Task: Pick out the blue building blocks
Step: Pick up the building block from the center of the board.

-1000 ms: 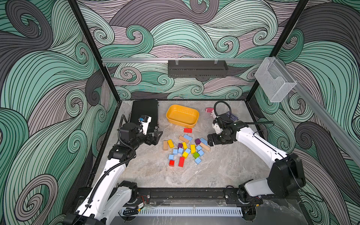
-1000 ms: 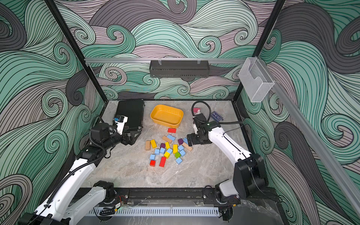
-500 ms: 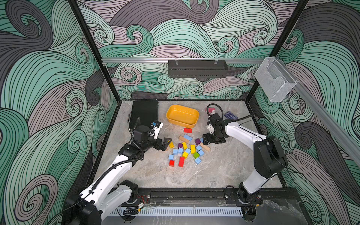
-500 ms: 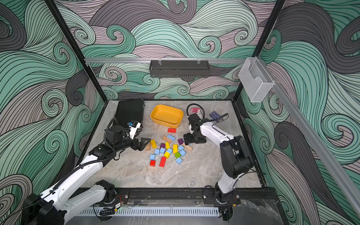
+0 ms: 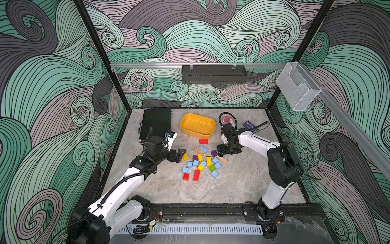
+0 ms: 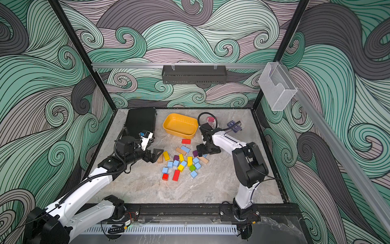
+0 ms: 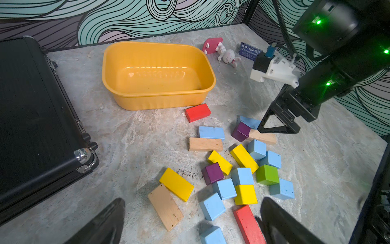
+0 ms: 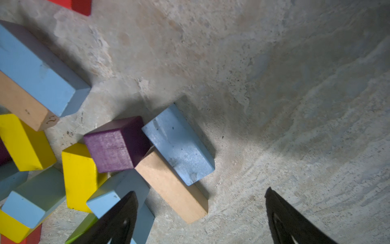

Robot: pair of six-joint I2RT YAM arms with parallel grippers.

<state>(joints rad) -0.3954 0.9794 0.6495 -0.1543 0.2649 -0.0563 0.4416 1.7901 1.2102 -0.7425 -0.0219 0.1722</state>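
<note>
Several light blue building blocks [image 5: 203,149] lie mixed with yellow, red, purple, green and wooden blocks in a loose pile at the table's middle. My left gripper [image 5: 181,156] is raised at the pile's left edge and open. In the left wrist view its fingers [image 7: 105,224] flank a wooden plank, a red brick and blue cubes [image 7: 212,206]. My right gripper [image 5: 220,153] hovers open over the pile's right edge. The right wrist view has a long blue brick [image 8: 178,145] just ahead of the right gripper [image 8: 200,213], beside a purple cube [image 8: 118,145] and a wooden brick.
An empty yellow tub [image 5: 197,125] stands behind the pile, with a red brick [image 5: 203,141] in front of it. At the back left lies a black case [image 5: 156,124]. A pink toy [image 5: 226,120] and a navy packet [image 5: 249,124] are at the back right.
My left arm has reached from beside the black case to the pile's left edge. My right arm has folded back, its gripper still at the pile's right edge. No block moved.
</note>
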